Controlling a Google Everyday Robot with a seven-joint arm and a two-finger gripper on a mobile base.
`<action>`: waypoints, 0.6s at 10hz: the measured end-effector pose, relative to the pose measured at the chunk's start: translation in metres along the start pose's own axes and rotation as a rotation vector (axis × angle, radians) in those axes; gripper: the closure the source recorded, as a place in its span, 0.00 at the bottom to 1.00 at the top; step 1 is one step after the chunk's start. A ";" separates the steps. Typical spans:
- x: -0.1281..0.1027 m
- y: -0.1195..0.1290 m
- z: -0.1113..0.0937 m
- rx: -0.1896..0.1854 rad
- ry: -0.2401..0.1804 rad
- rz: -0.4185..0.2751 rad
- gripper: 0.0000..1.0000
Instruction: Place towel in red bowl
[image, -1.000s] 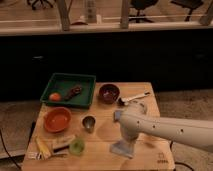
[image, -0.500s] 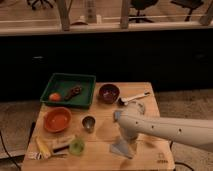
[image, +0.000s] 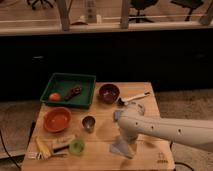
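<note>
The towel (image: 120, 149) is a grey-blue cloth lying crumpled on the wooden table (image: 100, 140), near its front edge and right of centre. My gripper (image: 127, 137) is at the end of the white arm (image: 165, 131), which reaches in from the right. It points down directly over the towel, touching or nearly touching it, and the arm hides most of it. The red bowl (image: 56, 119) stands empty at the table's left side, well apart from the towel.
A green tray (image: 87, 80) at the back left holds an orange fruit (image: 54, 96) and a dark item. A dark maroon bowl (image: 109, 93), a spoon (image: 134, 98), a metal cup (image: 89, 123), a green cup (image: 76, 146) and snack packets (image: 50, 146) also sit on the table.
</note>
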 end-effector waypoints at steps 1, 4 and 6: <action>0.000 0.000 0.001 0.001 -0.001 -0.002 0.20; -0.001 0.000 0.003 -0.001 -0.001 -0.007 0.20; -0.001 0.000 0.006 -0.001 -0.004 -0.010 0.20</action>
